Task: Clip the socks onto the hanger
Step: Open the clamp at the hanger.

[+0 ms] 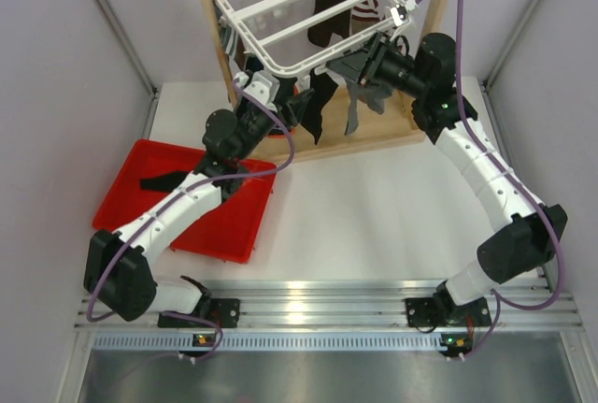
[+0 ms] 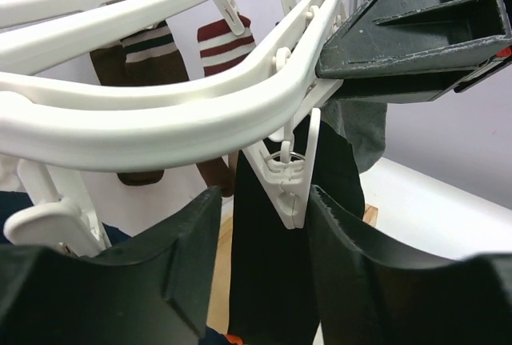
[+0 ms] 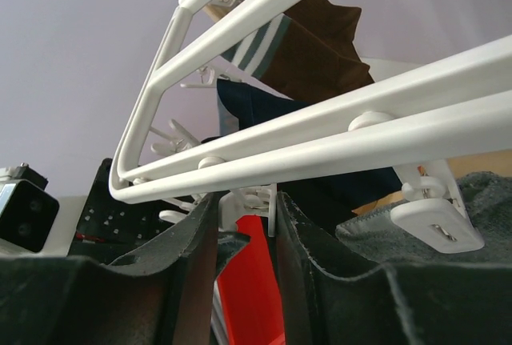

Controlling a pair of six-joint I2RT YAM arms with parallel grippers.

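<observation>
Your left gripper [image 2: 264,197] stands open astride the clip [image 2: 288,185] at frame centre, with the black sock [image 2: 256,281] hanging behind it under the hanger [image 2: 160,129]. Close squarely on the clip's wings. Whether the right gripper [image 3: 246,205] grips anything, you cannot tell.

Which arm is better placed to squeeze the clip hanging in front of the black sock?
Left. The clip hangs between the left pincer's fingers, black sock right behind it; the right pincer sits higher, at the hanger's corner.
</observation>
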